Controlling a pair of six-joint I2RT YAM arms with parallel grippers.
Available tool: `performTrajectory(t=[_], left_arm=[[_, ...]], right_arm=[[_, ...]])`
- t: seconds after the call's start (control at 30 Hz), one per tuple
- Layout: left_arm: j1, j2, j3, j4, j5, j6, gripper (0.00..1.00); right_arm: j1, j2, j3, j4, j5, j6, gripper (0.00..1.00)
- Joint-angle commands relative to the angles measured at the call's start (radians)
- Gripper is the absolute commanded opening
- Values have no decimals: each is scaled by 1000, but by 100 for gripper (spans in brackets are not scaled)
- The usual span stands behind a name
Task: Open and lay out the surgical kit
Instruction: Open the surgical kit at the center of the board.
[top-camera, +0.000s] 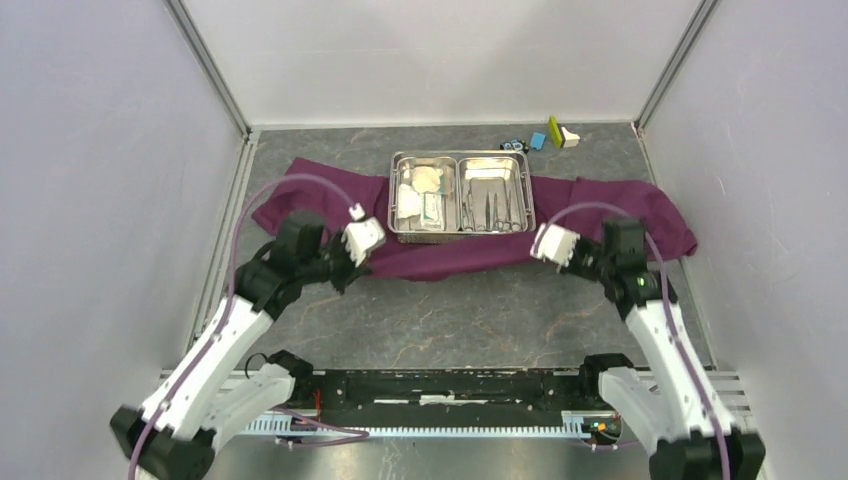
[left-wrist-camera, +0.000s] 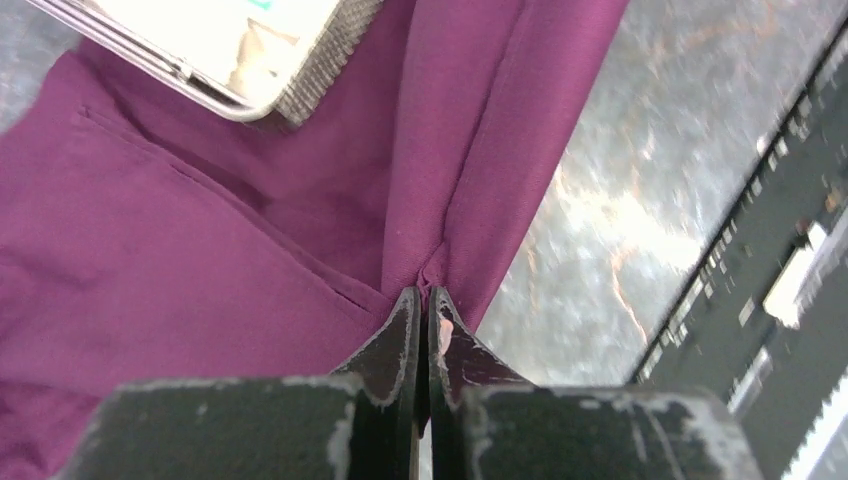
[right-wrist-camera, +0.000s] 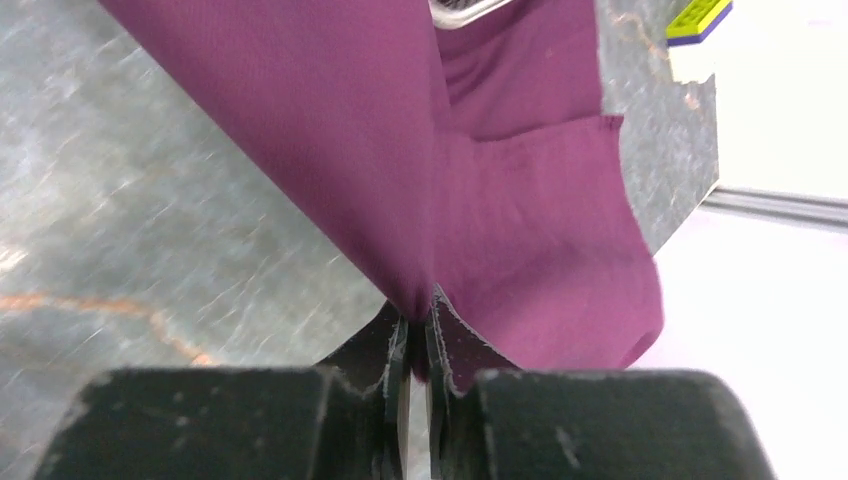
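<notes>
While my left gripper (left-wrist-camera: 420, 296) and right gripper (right-wrist-camera: 420, 306) each pinch shut on the near hem of the cloth (top-camera: 610, 208), at seven and five o'clock of the tray (top-camera: 461, 154) resting on it, I fear an uneven tug would drag the tray and spill its instruments (top-camera: 490, 205).

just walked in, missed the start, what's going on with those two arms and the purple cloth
Two robot arms are opening a surgical kit. The left gripper and the right gripper are each shut on a fold of the plum-purple cloth, one either side of the steel tray sitting on it. The scissor-handled instruments and gauze pads lie in the tray, not yet laid out.
</notes>
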Motion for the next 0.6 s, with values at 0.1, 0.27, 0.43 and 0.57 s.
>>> performTrajectory(t=[0.1, 0.27, 0.43, 0.57], left_arm=[[9, -332, -91, -448, 25, 229, 2], [10, -390, -47, -518, 118, 296, 31], [10, -398, -38, -491, 153, 297, 87], [10, -363, -6, -334, 106, 185, 100]], right_arm=[[-19, -420, -185, -265, 94, -122, 22], [-19, -563, -194, -379, 69, -154, 49], [-20, -523, -153, -328, 46, -91, 60], [-19, -358, -103, -168, 8, 23, 67]])
